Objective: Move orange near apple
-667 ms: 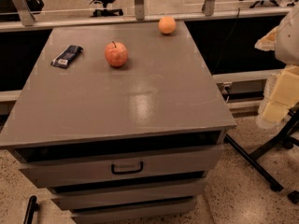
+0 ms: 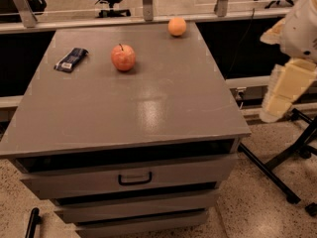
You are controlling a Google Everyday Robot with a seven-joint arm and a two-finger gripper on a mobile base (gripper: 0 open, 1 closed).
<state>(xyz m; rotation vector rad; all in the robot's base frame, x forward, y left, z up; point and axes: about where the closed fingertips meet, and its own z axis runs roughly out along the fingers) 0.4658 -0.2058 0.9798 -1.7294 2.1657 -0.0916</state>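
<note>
Gripper (image 2: pixel 280 95) sits at the right edge of the view, off the cabinet and out over the floor, well apart from both fruits. It appears as a pale cream, blocky end hanging down and to the left from a bulkier white arm section (image 2: pixel 302 26) above it. Open or closed: open. Nothing can be made out in its hold. Arm pose: upper white part high at the right margin, cream part angled downward below it, its lowest end about level with the cabinet's right edge but beside it, not over the top. Grey cabinet (image 2: pixel 148 108) fills most of the view, with a flat, bare-looking top showing a dull sheen near the middle. Drawers are stacked below, and the uppermost drawer (image 2: pixel 74 180) carries a dark handle (image 2: pixel 134 178). Speckled floor (image 2: pixel 247 212) is to the right, with black stand legs (image 2: pixel 277 167) crossing it under the arm. Apple (image 2: pixel 123 57) rests on the far part of the top, stem up, red-pink. Dark wrapped packet (image 2: pixel 72 59) lies flat to the apple's left, near the left edge, not touching it. Orange (image 2: pixel 177 27) rests at the far edge of the top, right of centre — behind and to the right of the apple, clearly apart from it, with bare grey surface between the two.
</note>
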